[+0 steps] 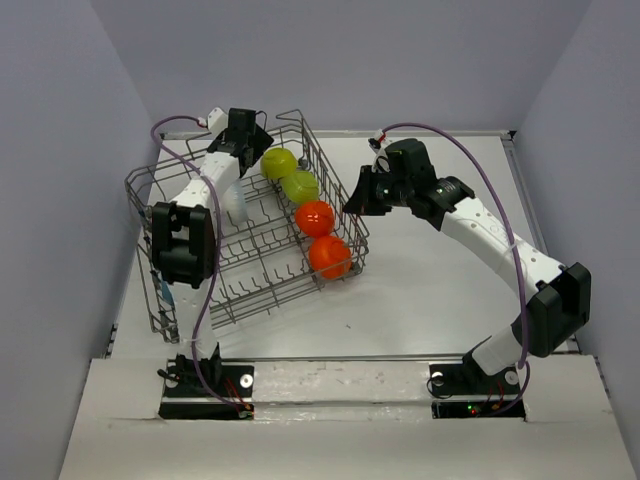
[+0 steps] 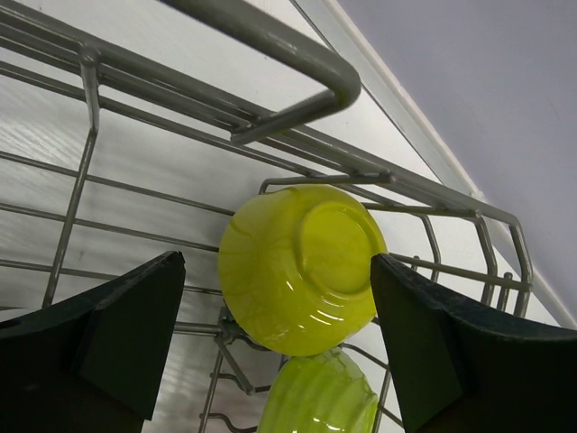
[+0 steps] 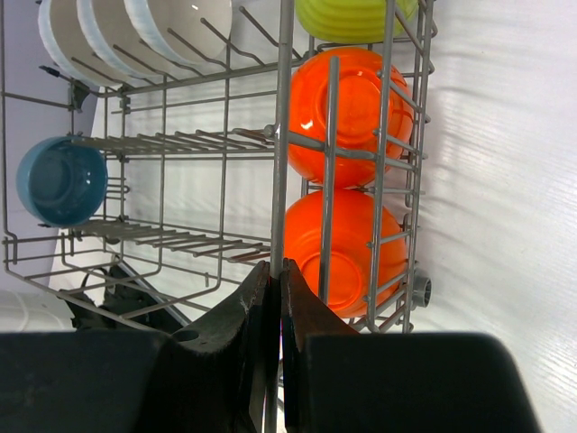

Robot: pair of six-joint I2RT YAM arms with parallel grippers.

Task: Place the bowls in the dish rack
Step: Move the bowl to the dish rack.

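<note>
Dish rack sits on the bench left of centre, skewed to the bench edges; long axis runs near-left to far-right. A row of four bowls stands on edge along its right side wall, far to near: yellow-green bowl, second yellow-green bowl, orange bowl, second orange bowl. In the left wrist view the far yellow-green bowl turns its base toward the camera, rim facing away. White bowls stand on edge in a middle row; a blue bowl lies at the rack's left side. Left gripper is released, jaws wide, one finger to each side of the far yellow-green bowl; contact cannot be told. Right gripper is clenched, jaws pinched on the top rim wire of the rack's right wall, beside the near orange bowl. The rack's left rim lies near the left wall; the widest stretch of bench lies between the rack and the right wall.
</note>
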